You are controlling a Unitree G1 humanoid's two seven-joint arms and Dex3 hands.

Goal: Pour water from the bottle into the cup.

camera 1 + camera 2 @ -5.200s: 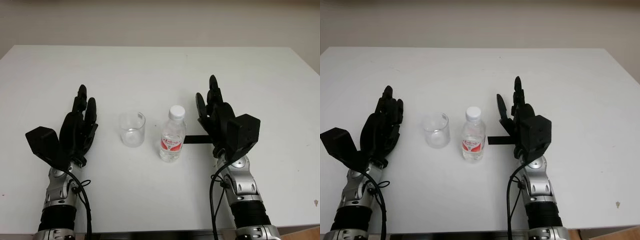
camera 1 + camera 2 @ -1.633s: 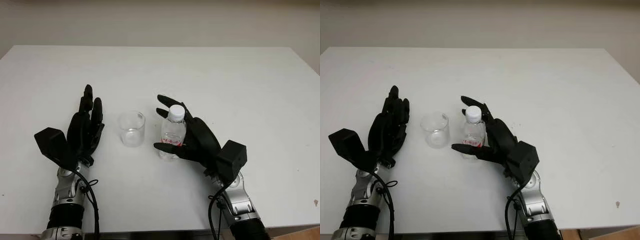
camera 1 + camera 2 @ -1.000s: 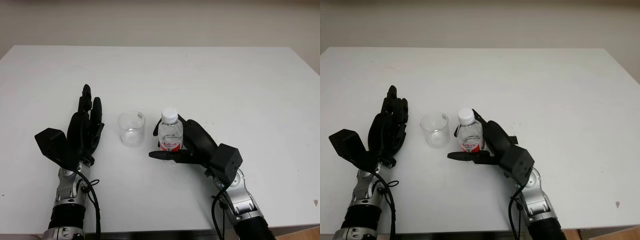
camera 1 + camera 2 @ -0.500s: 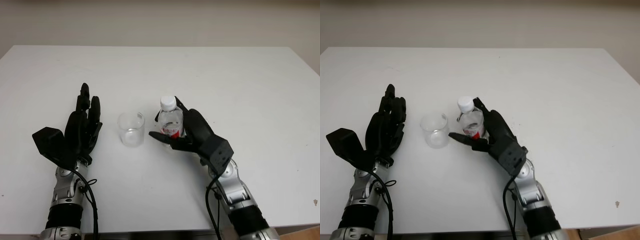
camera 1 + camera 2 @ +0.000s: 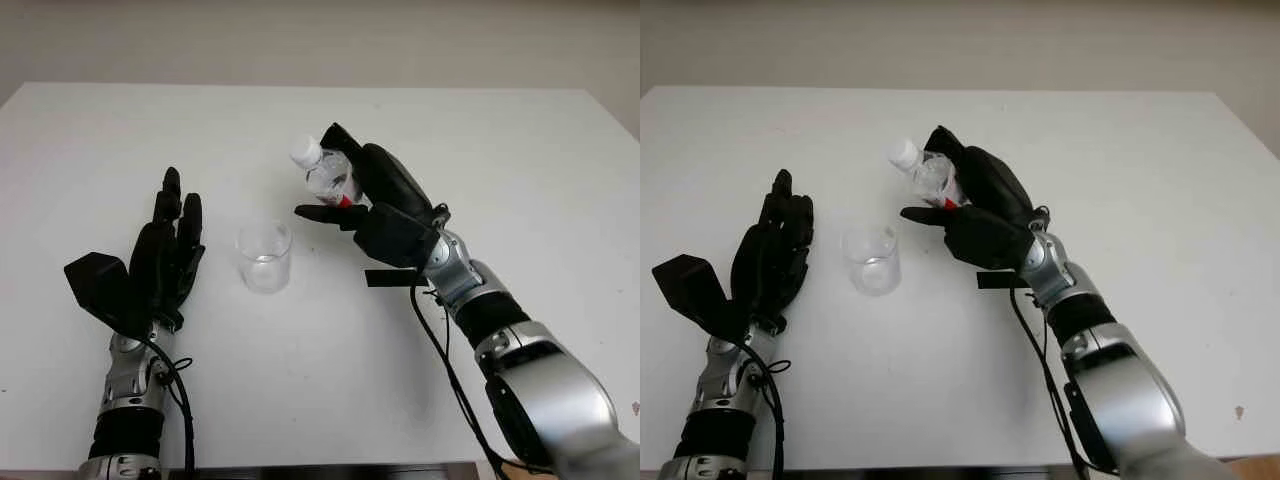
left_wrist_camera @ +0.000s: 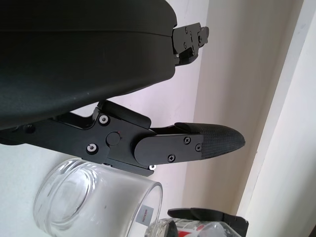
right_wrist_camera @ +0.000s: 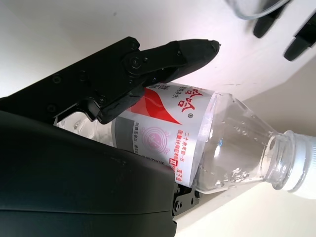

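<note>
We are noting black three-fingered hands: left hand [image 5: 160, 262], right hand [image 5: 372, 205]; silver jointed forearms [image 5: 525, 365], black cables [image 5: 447, 355], visible screws [image 6: 91, 147].

A cup [image 5: 264, 256] stands on the counter [image 5: 520, 150]. The left hand [image 5: 165, 255] is just left of it. Behind and right, above the counter, the right hand [image 5: 365, 200] holds a tilted bottle [image 5: 326, 173].

white table [image 5: 480, 140], one item standing on it
a clear glass cup [image 5: 264, 256] stands upright on the table top, left of centre and towards the near edge; surface plain white, edges visible at far corners
</note>
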